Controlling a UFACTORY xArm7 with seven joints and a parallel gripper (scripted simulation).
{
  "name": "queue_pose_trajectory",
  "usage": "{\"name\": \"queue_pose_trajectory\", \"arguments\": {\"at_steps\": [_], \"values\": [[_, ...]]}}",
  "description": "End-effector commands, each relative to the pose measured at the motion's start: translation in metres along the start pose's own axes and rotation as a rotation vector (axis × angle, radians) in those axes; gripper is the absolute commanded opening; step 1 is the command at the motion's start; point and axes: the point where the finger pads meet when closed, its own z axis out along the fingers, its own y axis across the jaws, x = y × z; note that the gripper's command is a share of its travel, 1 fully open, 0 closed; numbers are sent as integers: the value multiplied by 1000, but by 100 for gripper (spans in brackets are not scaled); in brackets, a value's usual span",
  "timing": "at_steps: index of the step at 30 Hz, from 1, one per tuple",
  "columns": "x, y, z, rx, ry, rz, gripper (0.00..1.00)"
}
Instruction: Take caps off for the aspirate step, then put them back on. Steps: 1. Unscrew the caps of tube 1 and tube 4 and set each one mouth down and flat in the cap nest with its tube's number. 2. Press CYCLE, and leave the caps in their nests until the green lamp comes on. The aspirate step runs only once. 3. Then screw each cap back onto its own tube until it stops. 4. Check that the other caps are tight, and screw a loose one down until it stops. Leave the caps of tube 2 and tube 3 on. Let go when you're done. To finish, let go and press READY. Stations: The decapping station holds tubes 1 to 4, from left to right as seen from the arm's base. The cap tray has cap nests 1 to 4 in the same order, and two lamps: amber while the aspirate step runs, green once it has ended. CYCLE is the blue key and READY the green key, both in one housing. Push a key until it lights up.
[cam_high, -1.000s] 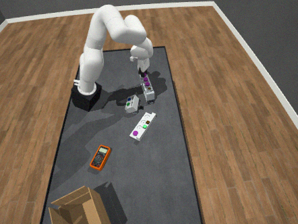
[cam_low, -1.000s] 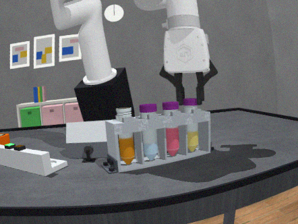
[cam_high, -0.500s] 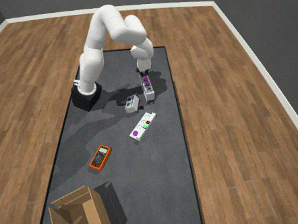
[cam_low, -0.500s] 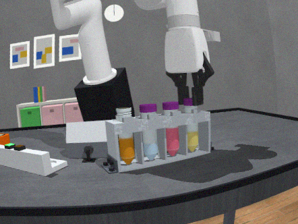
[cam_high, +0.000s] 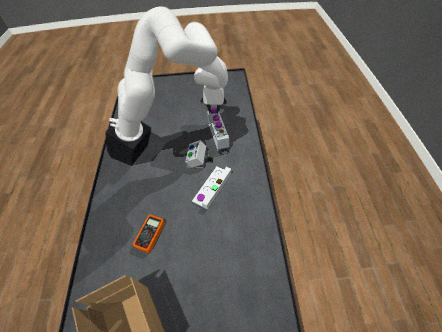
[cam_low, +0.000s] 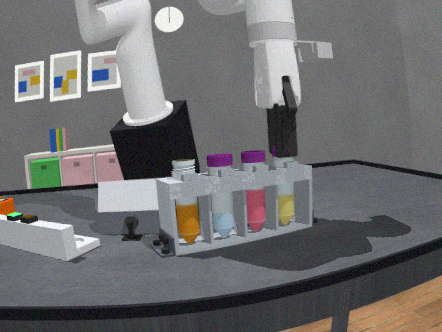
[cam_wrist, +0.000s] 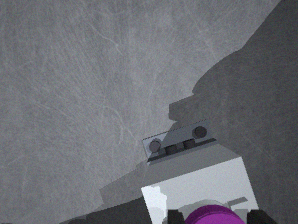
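The white tube rack (cam_low: 235, 205) holds four tubes in a row. My gripper (cam_low: 282, 150) stands straight above the end tube with yellow liquid and is shut on its purple cap (cam_wrist: 212, 215); only a sliver of that cap shows in the exterior view. The two middle tubes carry purple caps (cam_low: 220, 160) (cam_low: 253, 156). The orange tube (cam_low: 184, 167) at the other end has an open mouth. In the white cap tray (cam_high: 212, 187) one purple cap (cam_high: 201, 197) lies in the end nest nearest the camera. The tray's green lamp (cam_high: 214, 187) is lit.
The key housing (cam_high: 195, 153) with a blue and a green key stands between the rack and the arm's base. An orange multimeter (cam_high: 149, 233) lies further along the mat. An open cardboard box (cam_high: 117, 306) stands at the mat's near corner.
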Motion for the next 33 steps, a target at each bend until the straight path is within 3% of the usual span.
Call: {"name": "queue_pose_trajectory", "arguments": {"at_steps": [1, 6, 15, 16, 28, 33], "values": [[2, 0, -1, -52, -8, 232, 0], [2, 0, -1, -57, -3, 453, 0], [2, 0, -1, -57, -3, 465, 0], [2, 0, -1, -57, -3, 465, 46], [2, 0, -2, -57, -3, 465, 46], [2, 0, -1, -56, -8, 265, 46]]}}
